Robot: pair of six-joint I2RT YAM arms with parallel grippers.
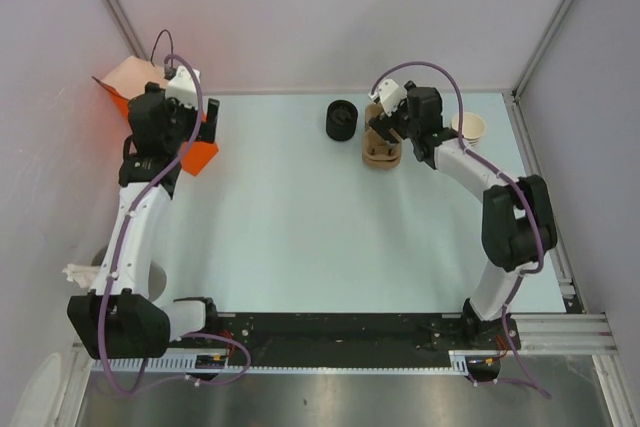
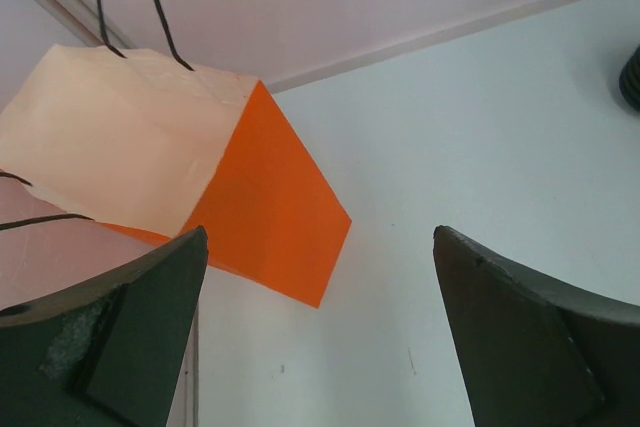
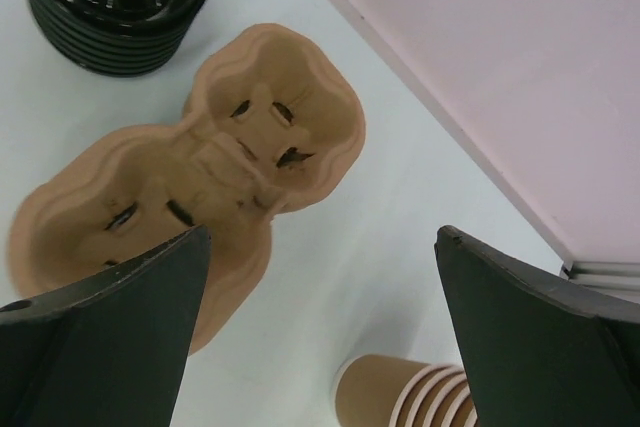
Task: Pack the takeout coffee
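Two open, empty grippers: my left gripper (image 2: pixel 320 239) faces the orange bag (image 2: pixel 268 205), my right gripper (image 3: pixel 320 239) hovers over the carrier (image 3: pixel 268 117). My cup (image 1: pixel 468 127) tops the stack (image 3: pixel 400 402) alongside, unpicked; next, I'd reckon, grasp its rim.

Orange bag (image 2: pixel 270 207), cardboard carrier (image 3: pixel 250 147), cup stack (image 3: pixel 400 399)

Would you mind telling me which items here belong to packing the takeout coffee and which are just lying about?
Job, likely: tan cup stack, black lid stack, cardboard carrier, orange bag.
Lying about: white crumpled object beside the left arm, unidentifiable.
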